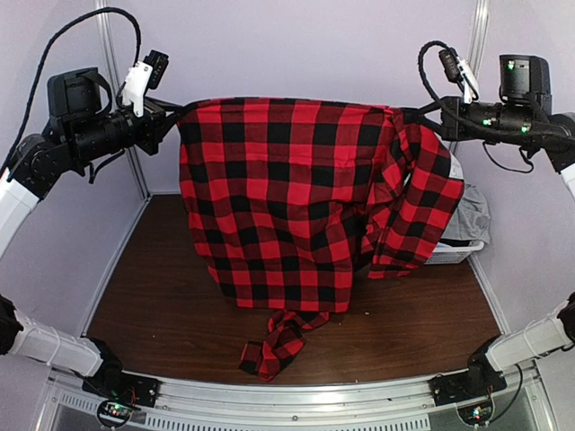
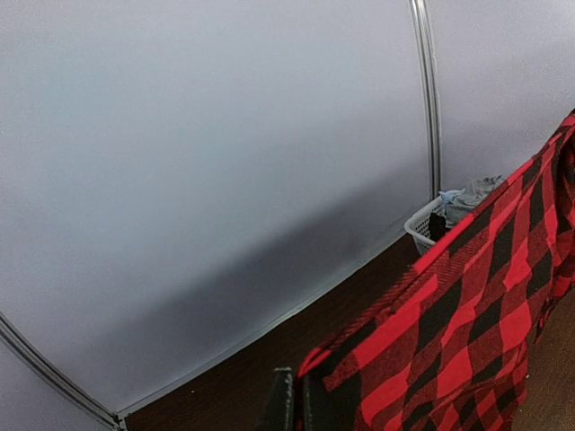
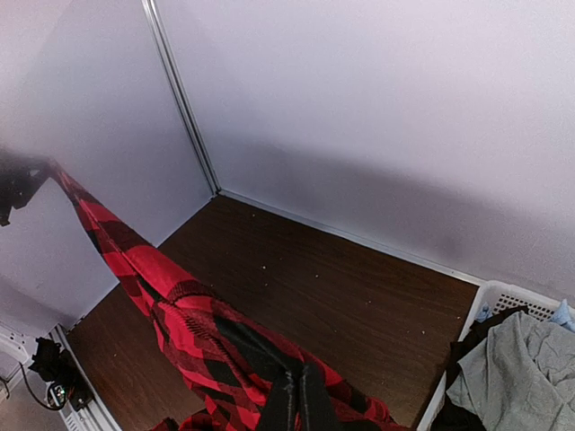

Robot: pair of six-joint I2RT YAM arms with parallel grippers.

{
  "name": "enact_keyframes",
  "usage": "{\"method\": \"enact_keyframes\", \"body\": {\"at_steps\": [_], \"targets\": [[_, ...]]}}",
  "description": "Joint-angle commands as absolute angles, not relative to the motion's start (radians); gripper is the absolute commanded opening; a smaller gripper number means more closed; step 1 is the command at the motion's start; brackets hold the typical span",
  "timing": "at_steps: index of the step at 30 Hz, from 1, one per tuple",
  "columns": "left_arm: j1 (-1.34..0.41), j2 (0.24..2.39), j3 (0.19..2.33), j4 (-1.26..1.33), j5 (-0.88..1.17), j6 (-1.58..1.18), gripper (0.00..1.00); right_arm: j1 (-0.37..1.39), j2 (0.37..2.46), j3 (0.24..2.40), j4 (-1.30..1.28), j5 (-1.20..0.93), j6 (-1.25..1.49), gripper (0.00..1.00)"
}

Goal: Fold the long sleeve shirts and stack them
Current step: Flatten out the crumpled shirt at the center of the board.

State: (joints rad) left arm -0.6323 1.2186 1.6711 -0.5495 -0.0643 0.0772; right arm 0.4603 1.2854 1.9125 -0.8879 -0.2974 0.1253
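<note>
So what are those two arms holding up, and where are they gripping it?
A red-and-black checked shirt, stretched between them: the left gripper pinches one end of its upper edge, the right gripper the other.

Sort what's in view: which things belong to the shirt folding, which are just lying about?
Job: red-and-black check flannel shirt; left tool and right tool, both shut on it.
Lying about: white mesh basket; grey garment in it, kind unclear.

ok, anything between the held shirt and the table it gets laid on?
Nothing visible. The table shows bare wood beneath the shirt; the laundry basket sits off to the right, at the table's edge.
</note>
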Motion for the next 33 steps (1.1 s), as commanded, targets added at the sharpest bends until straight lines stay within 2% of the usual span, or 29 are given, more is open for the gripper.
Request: {"method": "enact_keyframes", "body": {"at_steps": [1, 11, 18, 24, 29, 33], "targets": [[-0.620, 1.064, 1.660, -0.537, -0.069, 0.053, 0.00, 0.456, 1.207, 1.862, -0.946, -0.378, 0.107, 0.00], [-0.620, 0.935, 1.725, -0.672, 0.094, -0.028, 0.00, 0.470, 1.078, 1.834, -0.958, -0.618, 0.200, 0.00], [-0.620, 0.935, 1.829, -0.707, 0.150, -0.073, 0.00, 0.469, 1.032, 1.919, -0.934, -0.663, 0.271, 0.00], [-0.620, 0.991, 1.847, -0.714, 0.024, -0.078, 0.00, 0.471, 1.074, 1.898, -0.959, -0.565, 0.262, 0.00], [-0.620, 1.104, 1.834, -0.726, -0.287, -0.060, 0.00, 0.471, 1.145, 1.827, -0.963, -0.259, 0.237, 0.00], [-0.610, 1.216, 1.775, -0.630, -0.492, -0.036, 0.00, 0.469, 1.240, 1.757, -0.895, -0.022, 0.222, 0.00]]}}
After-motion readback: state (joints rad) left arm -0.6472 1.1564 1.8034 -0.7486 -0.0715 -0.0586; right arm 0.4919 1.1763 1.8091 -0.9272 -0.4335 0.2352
